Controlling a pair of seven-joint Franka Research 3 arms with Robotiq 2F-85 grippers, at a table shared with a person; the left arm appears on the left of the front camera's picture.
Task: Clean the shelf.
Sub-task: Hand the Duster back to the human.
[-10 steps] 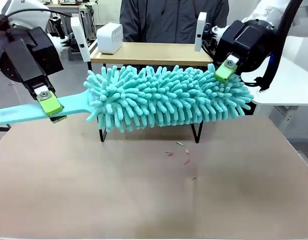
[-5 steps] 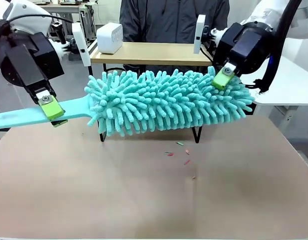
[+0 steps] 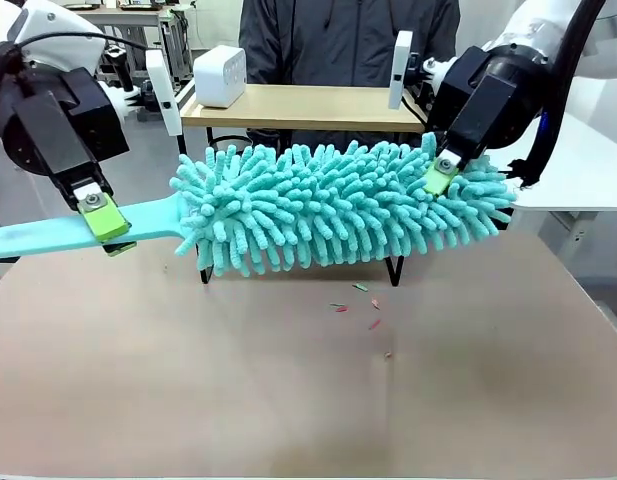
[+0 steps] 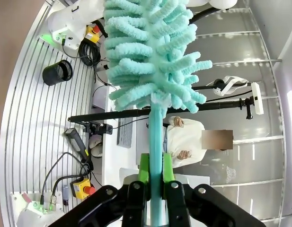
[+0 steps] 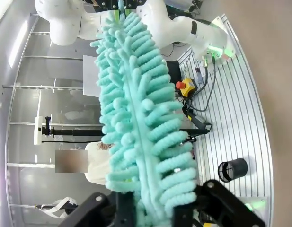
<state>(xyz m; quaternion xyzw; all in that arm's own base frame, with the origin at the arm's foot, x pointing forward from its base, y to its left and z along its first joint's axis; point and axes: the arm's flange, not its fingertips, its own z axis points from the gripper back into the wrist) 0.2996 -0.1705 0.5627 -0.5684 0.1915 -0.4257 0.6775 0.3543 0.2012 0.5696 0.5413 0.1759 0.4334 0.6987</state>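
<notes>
A teal fluffy duster [image 3: 328, 205] hangs level in front of the shelf [image 3: 308, 106], hiding all but its light wooden top board and the feet of its black legs. My left gripper [image 3: 103, 220] is shut on the duster's flat teal handle [image 4: 155, 142], with the green pads [image 4: 144, 168] pressed on both sides. At the other end my right gripper [image 3: 443, 177] is shut on the fluffy head. In the right wrist view the duster head [image 5: 136, 109] runs up from between that gripper's [image 5: 153, 210] black fingers.
A white box [image 3: 220, 75] stands on the shelf's top board at the left. A person in a dark jacket [image 3: 348, 40] sits behind the shelf. Small coloured scraps [image 3: 373, 322] lie on the brown tabletop [image 3: 288, 400] in front of the shelf's legs.
My right gripper has dropped slightly and closed its jaws on the fluffy end of the duster. The left gripper keeps its hold on the handle, nearly still.
</notes>
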